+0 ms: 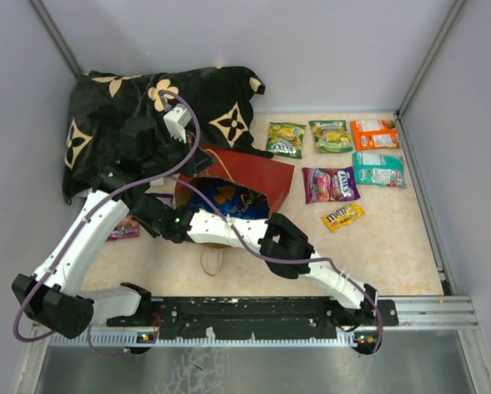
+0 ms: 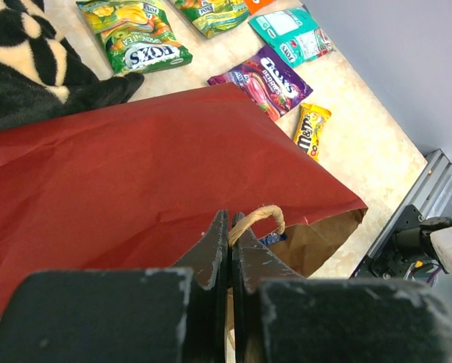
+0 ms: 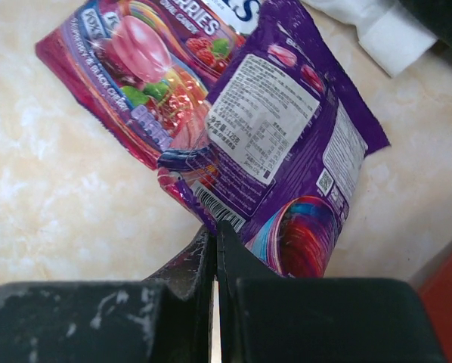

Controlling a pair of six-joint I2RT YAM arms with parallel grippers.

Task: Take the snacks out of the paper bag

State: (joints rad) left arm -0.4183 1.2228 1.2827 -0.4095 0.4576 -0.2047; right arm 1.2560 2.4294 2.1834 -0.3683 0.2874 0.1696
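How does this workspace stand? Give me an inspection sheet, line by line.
Surface: beige table, no spills seen.
Job's things: red paper bag lying down, Doritos bag in its mouth; green packets, orange packet, teal packet, purple packet, M&M's pack already out.
Clutter: black flowered pillow.
Claws: left claw shut on bag handle; right claw shut on second purple packet.
Cables: purple cable loops over arms.
Surroundings: grey walls.

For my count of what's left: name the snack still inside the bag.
The blue Doritos bag: it alone lies inside the paper bag, at its open mouth; the rest lie outside it.
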